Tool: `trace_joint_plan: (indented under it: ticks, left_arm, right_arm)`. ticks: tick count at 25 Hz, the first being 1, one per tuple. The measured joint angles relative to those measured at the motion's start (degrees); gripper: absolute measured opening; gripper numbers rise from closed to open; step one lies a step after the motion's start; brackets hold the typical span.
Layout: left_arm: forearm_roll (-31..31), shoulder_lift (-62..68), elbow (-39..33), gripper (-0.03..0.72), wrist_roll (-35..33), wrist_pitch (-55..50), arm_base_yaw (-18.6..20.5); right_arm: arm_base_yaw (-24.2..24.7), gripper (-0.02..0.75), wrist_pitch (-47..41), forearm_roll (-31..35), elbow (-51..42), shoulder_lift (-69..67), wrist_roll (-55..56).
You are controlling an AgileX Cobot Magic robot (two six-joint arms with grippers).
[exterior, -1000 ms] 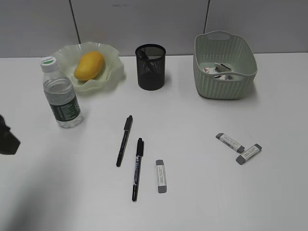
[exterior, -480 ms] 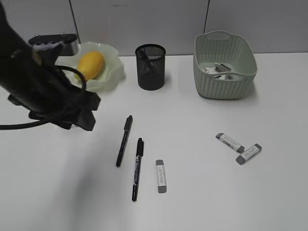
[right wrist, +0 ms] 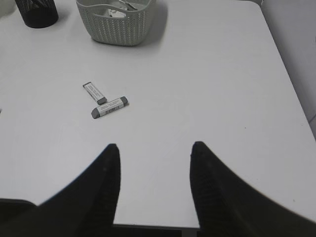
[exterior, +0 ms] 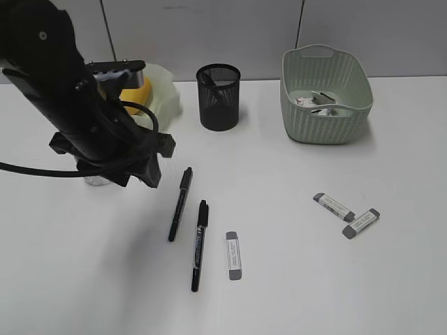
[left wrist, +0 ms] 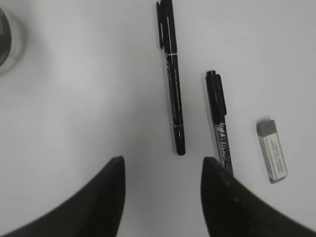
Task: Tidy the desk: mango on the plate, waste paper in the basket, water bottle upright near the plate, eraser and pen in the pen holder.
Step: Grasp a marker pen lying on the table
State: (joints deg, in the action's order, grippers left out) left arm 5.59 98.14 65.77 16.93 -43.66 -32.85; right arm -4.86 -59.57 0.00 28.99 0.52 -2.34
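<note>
My left gripper (left wrist: 163, 165) hangs open and empty over the desk (exterior: 293, 279), just short of two black pens (left wrist: 172, 84) (left wrist: 220, 123) and a grey-tipped eraser (left wrist: 272, 157). In the exterior view its arm (exterior: 91, 125) hides most of the water bottle (exterior: 98, 180) and part of the plate (exterior: 166, 87) with the mango (exterior: 137, 94). The pens (exterior: 180, 203) (exterior: 200, 244) and eraser (exterior: 233, 255) lie mid-desk. My right gripper (right wrist: 154, 150) is open over bare desk, well back from two more erasers (right wrist: 95, 92) (right wrist: 109, 107). Waste paper (exterior: 313, 105) lies in the basket (exterior: 325, 125).
The black mesh pen holder (exterior: 218, 96) stands at the back centre with a dark pen inside. The two right-hand erasers (exterior: 334, 206) (exterior: 361, 222) touch in a V. The desk's right edge (right wrist: 291, 98) and front edge are close to the right gripper.
The left arm has swung in from the left edge toward the right. It now covers the bottle and part of the plate, with its gripper near the pens.
</note>
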Motion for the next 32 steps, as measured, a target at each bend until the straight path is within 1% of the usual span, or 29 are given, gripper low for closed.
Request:
trace_joint_plan:
  ticks: [9, 17, 22, 26, 32]
  left_arm:
    - [-4.60, 4.51, 7.66, 0.376, 3.61, -7.01, 0.00]
    - [-2.98, 10.84, 13.09, 0.376, 5.16, -8.30, -1.16]
    - [-3.09, 14.17, 14.81, 0.376, 6.63, -7.96, -1.42]
    - [-3.67, 17.28, 16.51, 0.376, 6.82, -8.68, -1.61]
    - [-4.15, 19.24, 17.19, 0.376, 6.82, -8.04, -1.91]
  right_arm:
    - [0.00, 0.374, 0.00, 0.63, 0.00, 0.00, 0.05]
    - [0.00, 0.373, 0.00, 0.67, 0.00, 0.00, 0.22]
    - [0.00, 0.373, 0.00, 0.67, 0.00, 0.00, 0.28]
    - [0.00, 0.373, 0.00, 0.67, 0.00, 0.00, 0.37]
    - [0.00, 0.373, -0.05, 0.67, 0.00, 0.00, 0.39]
